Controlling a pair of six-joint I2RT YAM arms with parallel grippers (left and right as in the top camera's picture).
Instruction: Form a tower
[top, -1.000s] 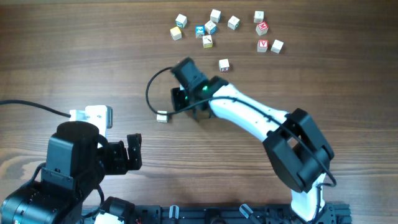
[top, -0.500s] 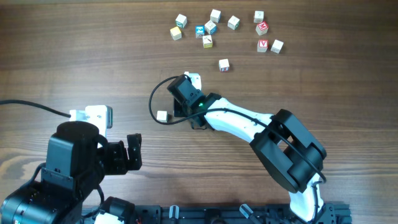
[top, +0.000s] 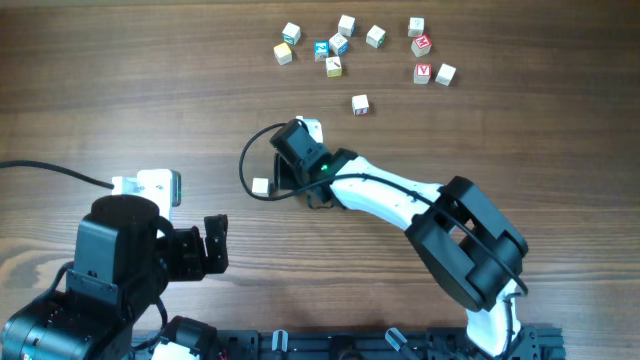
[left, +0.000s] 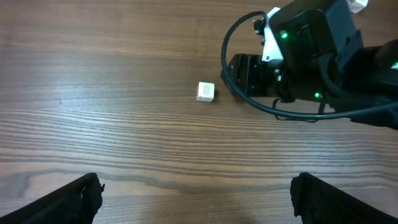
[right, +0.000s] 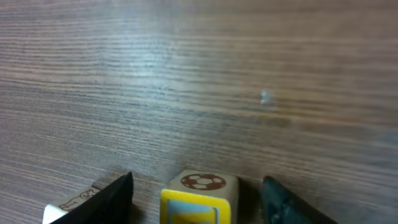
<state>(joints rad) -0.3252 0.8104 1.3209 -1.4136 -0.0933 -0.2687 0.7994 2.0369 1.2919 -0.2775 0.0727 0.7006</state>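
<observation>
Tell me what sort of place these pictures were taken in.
Most likely a robotics lab or test bench, not a home. A white robot arm and a black robot arm work at a wood-grain table. Small toy cubes lie scattered on it, and a black cable trails across.

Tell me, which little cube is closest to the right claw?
The cube with a brown football on top and a yellow-framed front, standing between the open fingers of the right gripper; the neighbouring cube lies outside them.

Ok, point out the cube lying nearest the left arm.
Overhead view: the cube lies on the table, centre-left, just left of the right arm, well below the scattered cubes at the top.
</observation>
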